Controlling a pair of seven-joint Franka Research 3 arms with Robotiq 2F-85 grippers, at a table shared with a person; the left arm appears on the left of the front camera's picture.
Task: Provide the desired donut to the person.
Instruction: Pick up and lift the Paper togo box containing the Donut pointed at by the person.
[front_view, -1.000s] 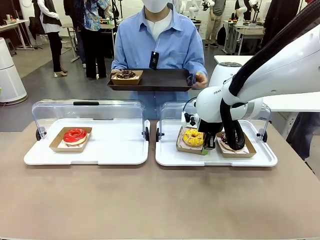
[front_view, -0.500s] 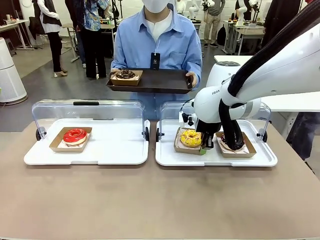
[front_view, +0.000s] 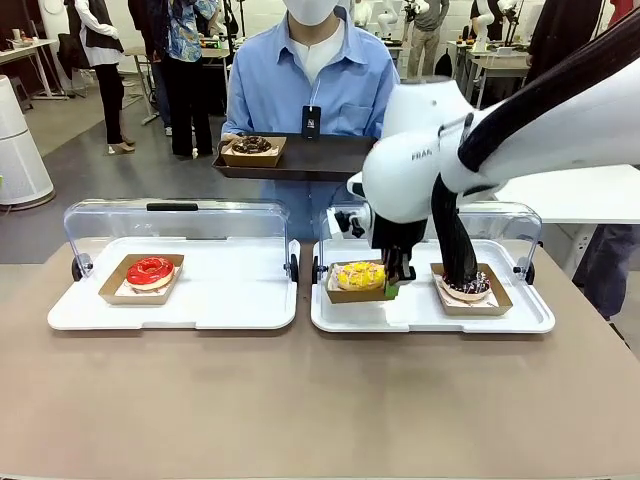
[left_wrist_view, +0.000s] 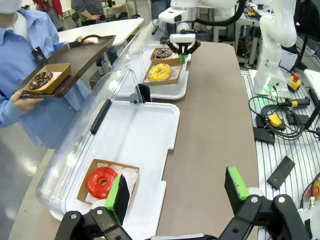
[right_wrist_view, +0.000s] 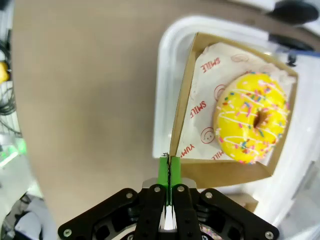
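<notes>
**Item: donut handover, partway through.**

- Status: pickup done. We judge the carry and the delivery are left to do.
- Task's thing: the yellow donut (front_view: 360, 274) with sprinkles sits in its brown carton (right_wrist_view: 182, 100), at the near left part of the right display tray (front_view: 430, 318). In the right wrist view the carton's corner is inside the tray rim. We cannot tell whether it is clear of the tray floor.
- Right gripper (right_wrist_view: 170, 170): pinched tight on the carton's thin side wall, green pads nearly meeting. It touches the cardboard only, not the donut.
- Right arm (front_view: 520, 120): reaches in from the right, with the wrist bent steeply down over the tray and the fingers pointing at its floor.
- Left gripper (left_wrist_view: 176, 189): spread wide and holding nothing, off to the left of the left display tray (front_view: 220, 300).
- Receiver: the person (front_view: 310, 90) stands across the table and holds a dark serving tray (front_view: 320, 160) level. One chocolate donut (front_view: 251, 147) is already on it, and there is bare space beside that.
- Not touched: the red donut (front_view: 150, 270) and the dark-frosted donut (front_view: 466, 286).
</notes>
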